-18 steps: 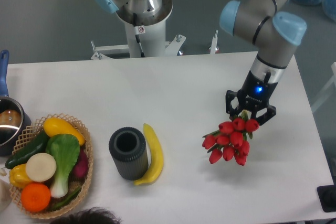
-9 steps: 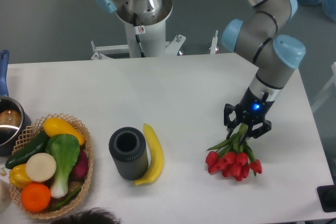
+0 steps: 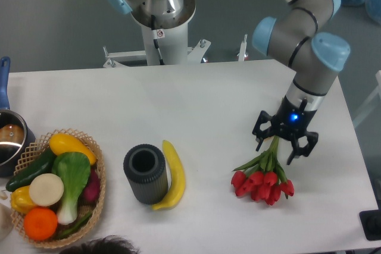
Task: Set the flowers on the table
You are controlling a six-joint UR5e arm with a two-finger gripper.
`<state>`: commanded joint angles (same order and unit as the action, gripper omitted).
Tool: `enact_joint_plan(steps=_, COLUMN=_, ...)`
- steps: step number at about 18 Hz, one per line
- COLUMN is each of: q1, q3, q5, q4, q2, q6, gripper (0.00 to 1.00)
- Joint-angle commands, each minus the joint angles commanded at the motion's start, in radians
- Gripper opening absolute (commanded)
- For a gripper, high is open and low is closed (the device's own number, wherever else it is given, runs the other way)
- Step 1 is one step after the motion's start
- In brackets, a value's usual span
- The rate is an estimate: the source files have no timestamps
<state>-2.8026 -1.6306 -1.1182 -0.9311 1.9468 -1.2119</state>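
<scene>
The flowers (image 3: 263,182), a bunch of red tulips with green stems, lie on the white table (image 3: 208,111) at the right, buds toward the front edge. My gripper (image 3: 283,145) hangs just over the stem ends with its fingers spread wide on either side of them. It is open and does not hold the stems.
A dark ribbed cylindrical vase (image 3: 144,173) stands left of centre with a banana (image 3: 174,175) beside it. A wicker basket (image 3: 98,197) of vegetables and fruit sits at the front left. A pot (image 3: 9,141) is at the left edge. A second robot base (image 3: 161,10) stands behind the table.
The flowers went down from hanging in the gripper to lying on the table. The gripper then opened its fingers and let go of the stems.
</scene>
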Motion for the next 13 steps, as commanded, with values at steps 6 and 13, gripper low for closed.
enact_joint_plan(steps=6, q1=-0.005, q3=0.061, q5=-0.152, q4=-0.011, q2=-0.034, q6=-0.017, gripper=1.0)
enact_joint_plan(steps=13, q1=-0.084, q3=0.165, q5=-0.235, q4=-0.13, q2=-0.052, q6=-0.201, gripper=1.0)
